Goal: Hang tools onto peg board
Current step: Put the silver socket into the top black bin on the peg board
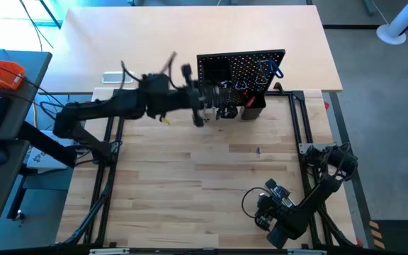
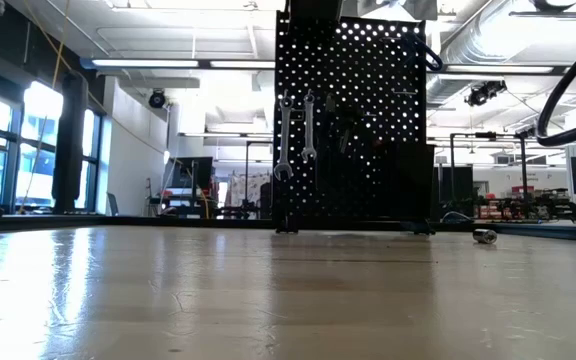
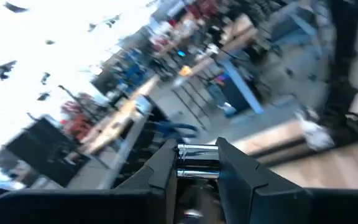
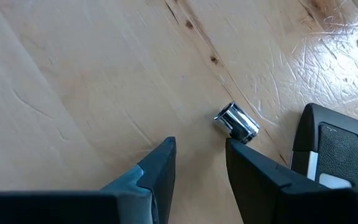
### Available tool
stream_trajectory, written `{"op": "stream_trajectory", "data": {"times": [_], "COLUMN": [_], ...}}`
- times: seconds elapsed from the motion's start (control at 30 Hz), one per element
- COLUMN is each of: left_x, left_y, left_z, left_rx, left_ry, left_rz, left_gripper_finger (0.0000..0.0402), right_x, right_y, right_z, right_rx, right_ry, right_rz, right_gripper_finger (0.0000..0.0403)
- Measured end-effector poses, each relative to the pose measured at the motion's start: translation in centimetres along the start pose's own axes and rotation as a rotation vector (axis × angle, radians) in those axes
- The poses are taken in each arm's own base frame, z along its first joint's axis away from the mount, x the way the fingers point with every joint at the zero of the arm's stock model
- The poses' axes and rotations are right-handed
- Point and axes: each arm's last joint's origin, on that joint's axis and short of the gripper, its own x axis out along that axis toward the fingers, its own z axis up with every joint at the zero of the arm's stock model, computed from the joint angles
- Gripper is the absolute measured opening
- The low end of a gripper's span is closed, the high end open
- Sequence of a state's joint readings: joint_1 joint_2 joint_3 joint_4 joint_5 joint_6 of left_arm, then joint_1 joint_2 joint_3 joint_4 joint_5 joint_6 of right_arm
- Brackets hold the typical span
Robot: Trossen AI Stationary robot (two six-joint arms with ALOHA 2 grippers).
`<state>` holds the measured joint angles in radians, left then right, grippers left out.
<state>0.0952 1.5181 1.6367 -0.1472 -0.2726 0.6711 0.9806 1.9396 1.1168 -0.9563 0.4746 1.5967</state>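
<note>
Nearest me, the right gripper [image 1: 275, 212] sits low at the table's [image 1: 190, 177] near right corner, fingers apart and holding nothing. Just past its fingertips in the right wrist view lies a small silver socket [image 4: 236, 122], loose on the wood.

Further out, my left gripper [image 3: 197, 163] is up at the peg board [image 1: 243, 67], clamped on a shiny silver tool [image 3: 198, 162]; I can't tell which tool from the bit showing between the fingers. The low view shows two silver wrenches [image 2: 296, 135] already hanging side by side on the board's front.

For this hang, I'd say go slowly: keep the tool square to the board, line its hole or jaw with a free hook, and release only once it seats. The risk is knocking the wrenches.
</note>
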Motion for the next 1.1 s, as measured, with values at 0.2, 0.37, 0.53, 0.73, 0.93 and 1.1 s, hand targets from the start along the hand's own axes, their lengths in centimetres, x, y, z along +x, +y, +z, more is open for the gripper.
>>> {"op": "stream_trajectory", "data": {"times": [0.2, 0.37, 0.53, 0.73, 0.93, 1.1], "left_x": [-0.1, 1.0, 2.3, 3.7, 3.9, 4.0], "left_y": [3.4, 4.8, 5.5, 5.6, 5.7, 5.7], "left_z": [0.0, -0.9, -1.8, -3.1, -3.2, -3.2], "left_rx": [-0.022, -0.055, -0.09, -0.102, -0.112, -0.111], "left_ry": [0.0, 0.093, 0.148, 0.215, 0.208, 0.209], "left_rz": [0.096, 0.087, 0.048, -0.012, -0.015, -0.012], "left_gripper_finger": [0.0074, 0.0074, 0.0074, 0.008, 0.0122, 0.0159], "right_x": [0.0, 0.1, 0.1, 0.1, 0.1, 0.1], "right_y": [0.0, 0.0, 0.0, 0.0, 0.0, 0.0], "right_z": [0.0, 0.2, 0.2, 0.2, 0.2, 0.2], "right_rx": [0.001, 0.004, 0.003, 0.005, 0.004, 0.005], "right_ry": [-0.008, -0.016, -0.02, -0.023, -0.026, -0.028], "right_rz": [0.0, -0.002, -0.004, -0.003, -0.004, -0.004], "right_gripper_finger": [0.0138, 0.0138, 0.0138, 0.0138, 0.0138, 0.0138]}}
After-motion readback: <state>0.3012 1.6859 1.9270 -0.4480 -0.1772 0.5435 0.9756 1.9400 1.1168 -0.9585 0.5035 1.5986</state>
